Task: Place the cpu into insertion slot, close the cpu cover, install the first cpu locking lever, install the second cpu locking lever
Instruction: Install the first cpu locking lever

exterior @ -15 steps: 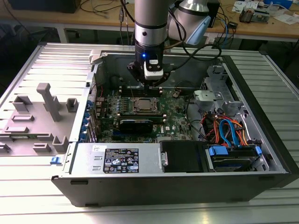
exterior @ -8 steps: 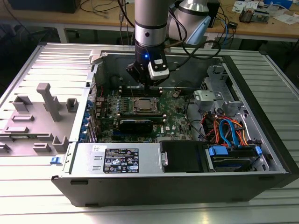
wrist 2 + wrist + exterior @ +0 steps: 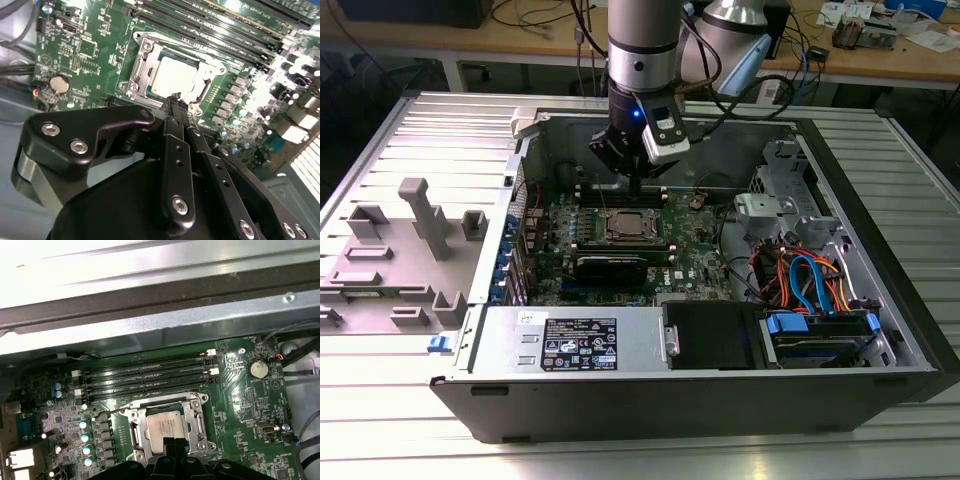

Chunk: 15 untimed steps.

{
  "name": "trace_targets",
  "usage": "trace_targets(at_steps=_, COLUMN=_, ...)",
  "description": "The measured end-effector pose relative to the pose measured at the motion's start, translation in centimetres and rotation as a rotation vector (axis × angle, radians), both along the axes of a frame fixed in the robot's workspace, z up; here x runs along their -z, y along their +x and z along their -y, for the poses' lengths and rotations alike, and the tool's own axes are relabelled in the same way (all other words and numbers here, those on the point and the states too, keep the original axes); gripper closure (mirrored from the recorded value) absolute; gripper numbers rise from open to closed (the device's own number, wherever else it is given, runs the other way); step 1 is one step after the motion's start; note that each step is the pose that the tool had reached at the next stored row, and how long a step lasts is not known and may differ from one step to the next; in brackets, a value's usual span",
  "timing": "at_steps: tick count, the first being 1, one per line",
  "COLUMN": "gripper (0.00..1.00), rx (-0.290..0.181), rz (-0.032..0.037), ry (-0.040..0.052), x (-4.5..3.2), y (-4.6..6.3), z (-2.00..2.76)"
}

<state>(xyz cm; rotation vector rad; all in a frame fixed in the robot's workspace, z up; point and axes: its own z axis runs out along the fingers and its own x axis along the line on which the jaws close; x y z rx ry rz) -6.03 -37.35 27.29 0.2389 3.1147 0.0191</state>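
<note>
A robot arm reaches down into an open computer case (image 3: 670,395) that lies on a metal table (image 3: 410,430). At the end of the arm is a black gripper (image 3: 634,188). In the second wrist view the gripper (image 3: 176,100) has its two fingers pressed together, and there is nothing between them. Its tip hangs just over one edge of the cpu (image 3: 174,76). I cannot tell if it touches the chip. The cpu is a small, flat, silver square, and it sits down inside the insertion slot (image 3: 132,86) on the green motherboard (image 3: 90,30). The cpu cover (image 3: 142,70), a thin shiny metal frame, lies flat around the chip, and the chip shows through its big window. I cannot tell if the locking levers are hooked down. In the first wrist view the cpu (image 3: 166,429) is in the insertion slot (image 3: 131,413) with the cpu cover (image 3: 198,422) on it, and the gripper (image 3: 172,441) tip is at the edge of the chip. Long black memory slots (image 3: 150,374) run beside the socket, and a round coin battery (image 3: 258,369) is nearby. In the exterior view, blue and orange cables (image 3: 810,280) sit in the case on the exterior view's right, and a grey plastic holder (image 3: 415,245) is on the table on the exterior view's left.
</note>
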Motion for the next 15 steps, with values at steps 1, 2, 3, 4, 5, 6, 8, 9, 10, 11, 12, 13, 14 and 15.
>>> trace_targets(at_steps=1, gripper=0.89, rx=-0.003, rz=0.0003, ry=0.0000, x=-0.19, y=0.0, z=0.00)
trace_targets(at_steps=2, gripper=0.89, rx=-0.007, rz=0.0007, ry=0.0001, x=-0.28, y=-0.1, z=0.00)
trace_targets(at_steps=3, gripper=0.89, rx=-0.014, rz=0.0009, ry=0.0001, x=-0.29, y=-0.1, z=0.00)
trace_targets(at_steps=4, gripper=0.89, rx=-0.027, rz=0.0009, ry=0.0002, x=-0.29, y=-0.1, z=0.00)
trace_targets(at_steps=5, gripper=0.89, rx=-0.050, rz=0.0008, ry=0.0001, x=-0.29, y=-0.1, z=0.00)
trace_targets(at_steps=6, gripper=0.89, rx=-0.068, rz=0.0008, ry=-0.0001, x=-0.30, y=-0.1, z=0.00)
trace_targets(at_steps=8, gripper=0.89, rx=-0.116, rz=0.0007, ry=0.0000, x=-0.28, y=-0.1, z=0.00)
trace_targets(at_steps=9, gripper=0.89, rx=-0.136, rz=0.0007, ry=0.0000, x=-0.25, y=-0.1, z=0.00)
trace_targets(at_steps=10, gripper=0.89, rx=-0.163, rz=0.0007, ry=0.0001, x=-0.19, y=-0.1, z=0.00)
trace_targets(at_steps=11, gripper=0.89, rx=-0.194, rz=0.0008, ry=0.0000, x=-0.14, y=-0.2, z=0.00)
trace_targets(at_steps=12, gripper=0.89, rx=-0.206, rz=0.0008, ry=0.0001, x=-0.10, y=-0.3, z=0.00)
trace_targets(at_steps=13, gripper=0.89, rx=-0.210, rz=0.0008, ry=0.0002, x=-0.08, y=-0.5, z=0.00)
trace_targets(at_steps=14, gripper=0.89, rx=-0.211, rz=0.0009, ry=0.0002, x=-0.08, y=-0.7, z=0.00)
trace_targets(at_steps=15, gripper=0.89, rx=-0.212, rz=0.0015, ry=0.0005, x=-0.08, y=-1.1, z=0.00)
